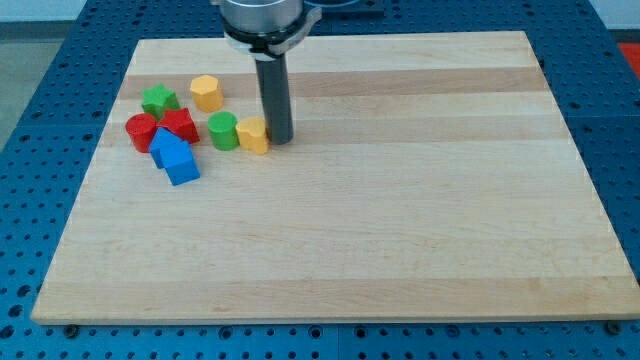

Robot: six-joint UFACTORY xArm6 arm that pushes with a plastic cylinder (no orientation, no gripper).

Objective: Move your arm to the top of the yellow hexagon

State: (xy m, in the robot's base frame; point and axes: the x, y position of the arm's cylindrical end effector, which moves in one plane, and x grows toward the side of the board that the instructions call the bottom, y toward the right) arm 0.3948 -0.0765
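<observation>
Camera view: my tip (279, 138) touches yellow block (253, 134).

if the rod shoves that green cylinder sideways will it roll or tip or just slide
Probably slides: the green cylinder stands on its flat end and looks squat, so tipping seems unlikely. The yellow block appears to touch it, with my tip beside that, so they would likely move together.

Counter (400, 220): pale wood, visible grain in lengthwise bands, smooth, soft satin sheen. Base around counter edges (620, 120): blue, studded with dark holes, looks like painted metal or plastic; cannot tell which. Rod, down to my tip (279, 139): dark, smooth, faint gloss streak, metal-like. Collar above rod (262, 18): grey, shiny. Blocks near counter's top-left corner look like smooth matt plastic: yellow hexagon (206, 92), green star (159, 99), red cylinder (141, 131), blue block (177, 157).
</observation>
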